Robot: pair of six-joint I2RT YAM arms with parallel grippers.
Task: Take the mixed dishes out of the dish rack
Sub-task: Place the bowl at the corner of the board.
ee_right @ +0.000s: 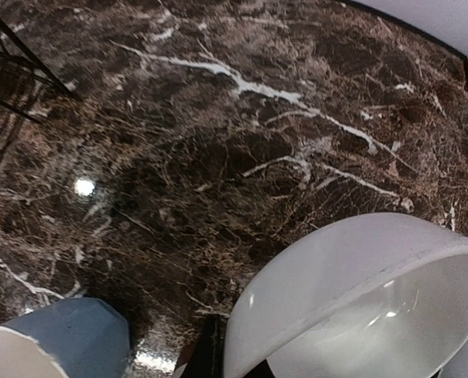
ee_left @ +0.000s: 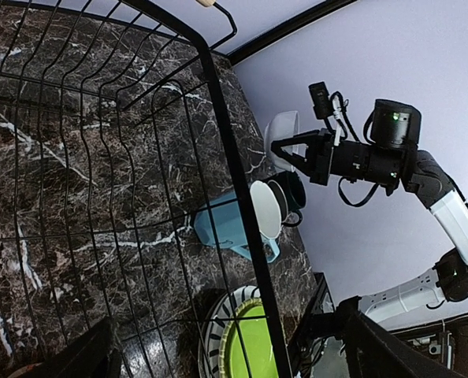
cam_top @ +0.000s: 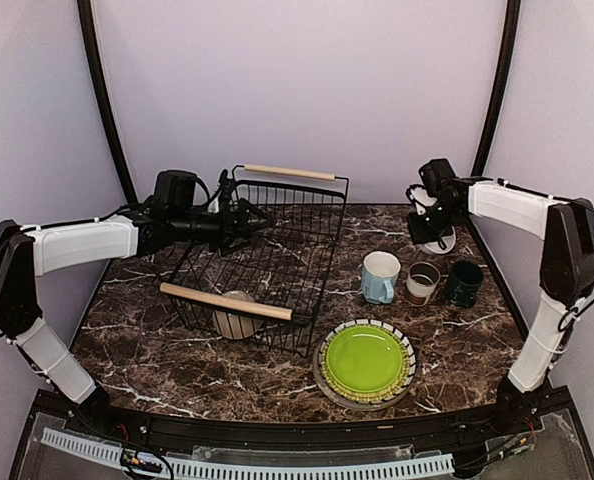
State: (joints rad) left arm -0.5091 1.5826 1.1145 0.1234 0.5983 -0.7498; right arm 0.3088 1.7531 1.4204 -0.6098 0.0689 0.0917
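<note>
The dish rack (cam_top: 277, 250) stands left of centre, with a cream bowl (cam_top: 237, 320) tilted inside at its near end. My left gripper (cam_top: 255, 218) hovers open and empty over the rack; in the left wrist view its fingers (ee_left: 88, 354) frame the wire wall (ee_left: 234, 197). My right gripper (cam_top: 429, 225) is shut on the rim of a white bowl (cam_top: 440, 241) at the back right, low over the table. The white bowl (ee_right: 360, 299) fills the right wrist view's lower right. A light blue mug (cam_top: 380, 277), brown-white cup (cam_top: 422, 283) and dark green mug (cam_top: 464, 283) stand in a row. A lime-green plate (cam_top: 364, 358) lies on the striped plate (cam_top: 409, 345).
The rack's two wooden handles (cam_top: 225, 300) run along its near and far rims. The table's right edge (cam_top: 497, 270) lies just right of the dark green mug. The rack's corner (ee_right: 13, 63) shows at the top left of the right wrist view, the blue mug (ee_right: 53, 339) at the bottom left.
</note>
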